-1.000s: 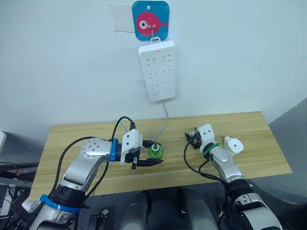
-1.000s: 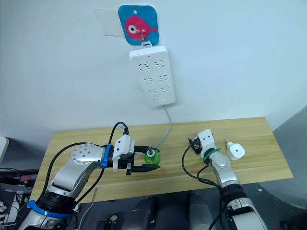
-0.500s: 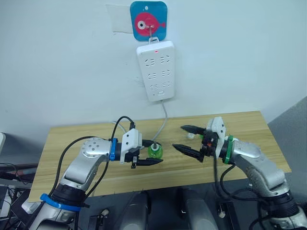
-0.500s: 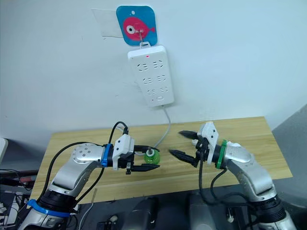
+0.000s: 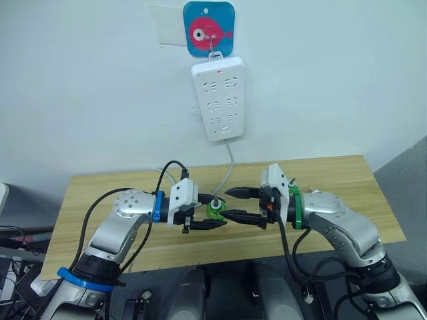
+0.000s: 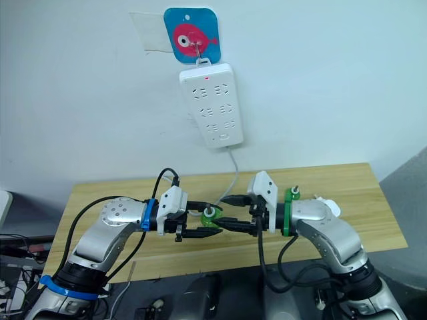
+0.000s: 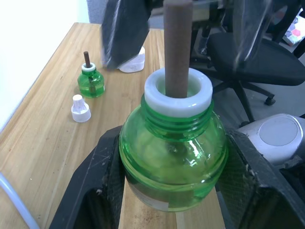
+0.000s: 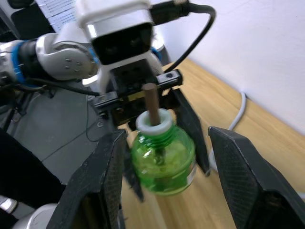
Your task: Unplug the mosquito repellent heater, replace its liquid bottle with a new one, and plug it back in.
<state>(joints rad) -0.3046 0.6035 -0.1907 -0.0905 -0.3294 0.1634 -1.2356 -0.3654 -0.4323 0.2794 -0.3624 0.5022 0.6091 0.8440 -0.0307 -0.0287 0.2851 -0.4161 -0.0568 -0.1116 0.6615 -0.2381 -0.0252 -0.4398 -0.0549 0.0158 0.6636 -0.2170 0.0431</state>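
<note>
While the left gripper (image 5: 212,217) clamps a green bottle (image 5: 215,209) by its belly over the table (image 5: 107,187), much of that bottle sits behind black fingers in the head views, so we only get its white collar and a bit of green there. Left wrist view shows it better: fingers (image 7: 93,191) pressed on both sides of the glass, brown wick (image 7: 177,45) standing up through the white neck ring, long axis roughly upright, wick end cut off by the frame edge.

R gripper (image 5: 235,204) faces it from the other side, jaws spread wide, one finger above and one below the bottle level in the head views, holding nothing. In the right wrist view its fingers (image 8: 107,176) flank the bottle w/ gaps on both sides, not touching.

Heater (image 6: 323,205) is mostly hidden behind the right forearm, only a white rounded bit peeks out on the table, well apart from the power strip (image 5: 218,99) on the wall. Can't tell which way its vent points. Left wrist view shows a white lump (image 7: 132,62) behind a blurred black finger, likely same unit, unclear.

A second green bottle (image 7: 90,81) w/ wick stands upright on the table, a small white cap (image 7: 80,108) just beside it.
</note>
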